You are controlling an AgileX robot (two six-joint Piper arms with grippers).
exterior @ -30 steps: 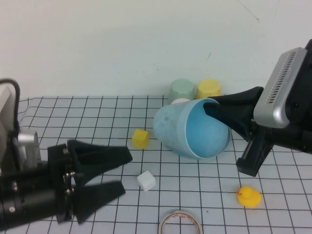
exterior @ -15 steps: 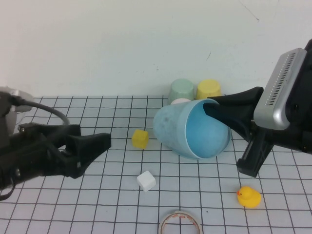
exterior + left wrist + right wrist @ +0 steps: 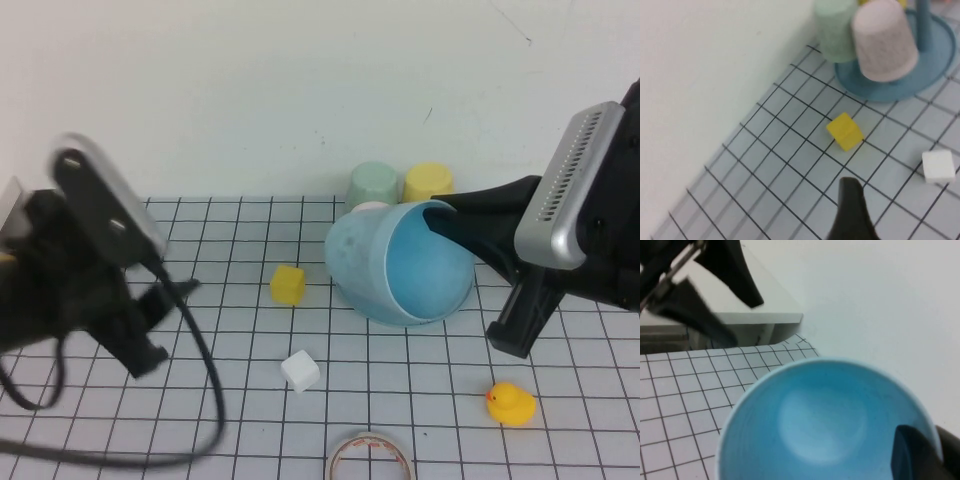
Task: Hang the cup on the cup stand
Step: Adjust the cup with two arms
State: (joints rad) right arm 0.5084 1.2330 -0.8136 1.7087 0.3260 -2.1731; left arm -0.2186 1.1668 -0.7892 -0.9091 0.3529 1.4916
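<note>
My right gripper [image 3: 432, 212] is shut on the rim of the light blue cup [image 3: 400, 265], one finger inside and one outside. It holds the cup above the table, tilted on its side with the mouth facing back toward me. The right wrist view looks into the cup [image 3: 825, 425]. The teal-blue cup stand [image 3: 935, 60] shows in the left wrist view with a speckled white-pink cup [image 3: 883, 42] over one peg; in the high view the held cup hides most of it. My left gripper [image 3: 172, 325] is open and empty above the left of the table; one of its fingers [image 3: 852, 210] shows.
A mint green cup [image 3: 373, 185] and a yellow cup [image 3: 428, 182] stand at the back by the wall. A yellow cube [image 3: 288, 284], a white cube [image 3: 300, 371], a rubber duck [image 3: 511, 404] and a tape roll [image 3: 369, 458] lie on the gridded mat.
My left arm has swung away and turned at the left side, its gripper still open. My right gripper and the blue cup have barely shifted, slightly to the right.
</note>
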